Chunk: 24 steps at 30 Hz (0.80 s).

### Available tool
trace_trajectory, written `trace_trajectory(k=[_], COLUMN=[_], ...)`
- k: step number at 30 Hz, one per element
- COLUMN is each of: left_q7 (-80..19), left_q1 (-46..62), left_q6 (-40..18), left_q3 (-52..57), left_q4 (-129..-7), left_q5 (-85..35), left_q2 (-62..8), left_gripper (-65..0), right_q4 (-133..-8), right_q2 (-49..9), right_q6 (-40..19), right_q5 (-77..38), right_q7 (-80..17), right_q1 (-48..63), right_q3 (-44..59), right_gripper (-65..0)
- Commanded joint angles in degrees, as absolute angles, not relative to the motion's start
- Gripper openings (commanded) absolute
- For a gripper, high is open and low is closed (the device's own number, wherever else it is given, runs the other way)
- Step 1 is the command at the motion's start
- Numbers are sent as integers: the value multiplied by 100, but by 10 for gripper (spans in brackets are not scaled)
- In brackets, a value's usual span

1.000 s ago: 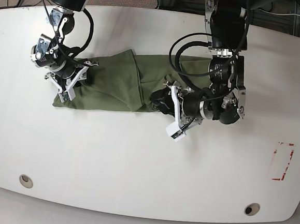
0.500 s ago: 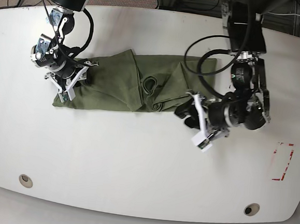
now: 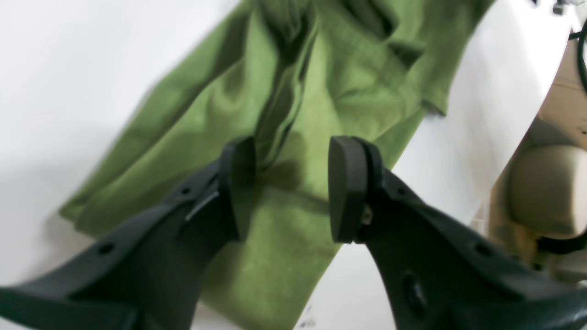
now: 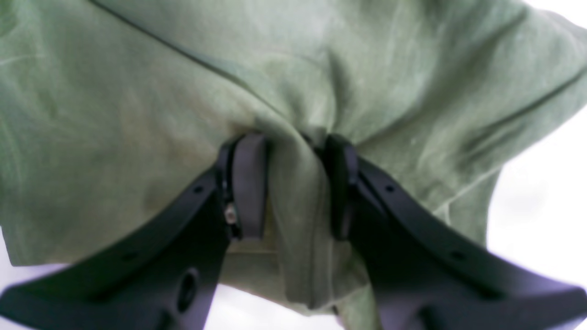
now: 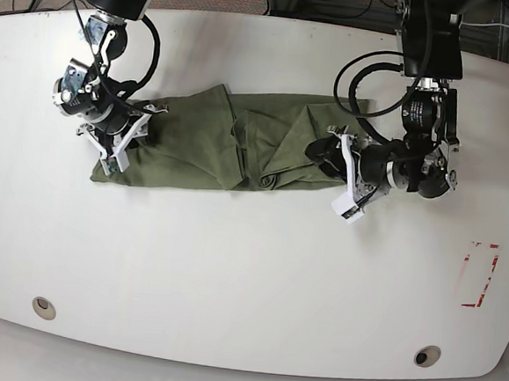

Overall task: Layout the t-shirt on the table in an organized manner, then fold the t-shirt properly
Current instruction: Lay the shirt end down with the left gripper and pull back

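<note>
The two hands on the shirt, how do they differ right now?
The right hand has a bunched fold of the t-shirt pinched between its fingers; the left hand has open fingers with nothing between them, the cloth lying beneath. In the base view, the right hand sits at the shirt's left end and the left hand at its right end. Both have black fingers over the same olive shirt on the white table.
</note>
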<state>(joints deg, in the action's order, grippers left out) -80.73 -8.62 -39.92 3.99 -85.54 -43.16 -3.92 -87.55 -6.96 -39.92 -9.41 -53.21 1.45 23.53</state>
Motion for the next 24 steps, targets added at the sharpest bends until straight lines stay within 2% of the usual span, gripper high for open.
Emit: trace_trajectory(k=[1,16,24], left_q7=[-8000,-8000,-8000], left_q1=[-1042,-1903,-2308], left_q6=[-4000,-4000,-4000], left_q3=[110,-2149,-2782], left_q4=[-8435,-8418,-8558], left_q5=[-4462,-5174,-5051], left_q2=[-374,-347,-374], left_gripper=[-401,-401,-401], right_q4=[-8734,-8734,-8734], right_q2=[-699,-699,-699], right_q6=[-4000,-4000,-4000], right_q5=[-831,-831,-831], right_q7=[-5604,-5604,-5604], right_q1=[136,127,127], right_q3=[2334,2334,2334], right_gripper=[-455,-455,-455])
